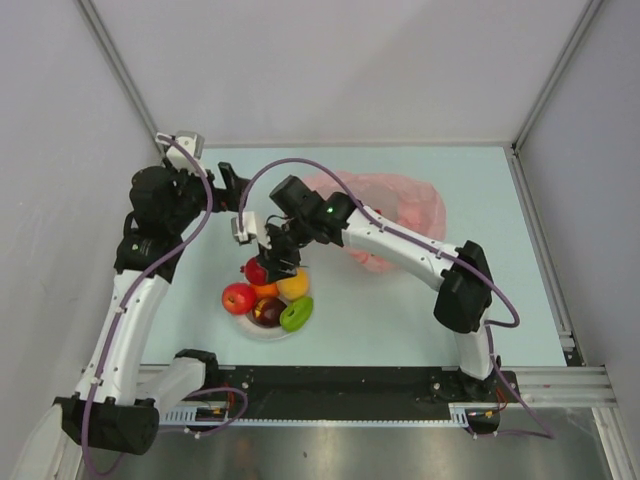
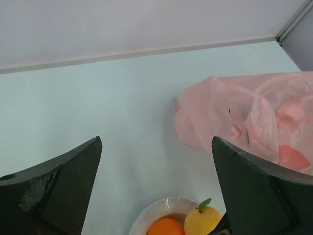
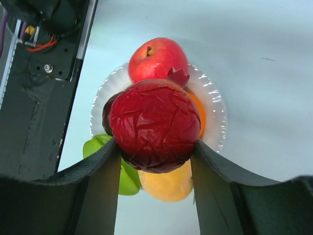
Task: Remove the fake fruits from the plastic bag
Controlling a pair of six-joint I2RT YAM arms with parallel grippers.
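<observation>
Pale green table point(image 1: 400, 310) fills the floor of a grey-walled booth point(image 1: 330, 70), and both arms work over its near-left part.

The pink plastic bag point(image 1: 390, 212) lies crumpled on the surface behind the right gripper point(image 1: 272, 262), close to where the fruit is being gathered. It is slack but bulging open. Reddish shapes show through the film in the left wrist view, but I cannot tell whether they are fruit or prints.

The right arm point(image 1: 400, 245) reaches across from the bag side, so its gripper hangs directly over the white plate point(image 3: 215, 112). That placement suggests the plate is the drop point.

On the plate below the gripper sit a red apple point(image 3: 157, 58), an orange point(image 1: 265, 290), a yellow fruit point(image 1: 293, 284), a dark purple fruit point(image 1: 267, 311) and a green fruit point(image 1: 296, 314). They are packed close together, leaving little bare plate.

The right gripper is clamped on a wrinkled dark red pomegranate point(image 3: 154, 125), one finger on each side of its widest part and its small crown pointing away from the wrist. Held that way, it should fall onto the pile when let go, and it may roll off.

The left gripper point(image 2: 156, 142) is spread wide and holds nothing. The bag is ahead of it to the right and the plate is well ahead of and below its fingers, so it looks parked clear of the drop.
</observation>
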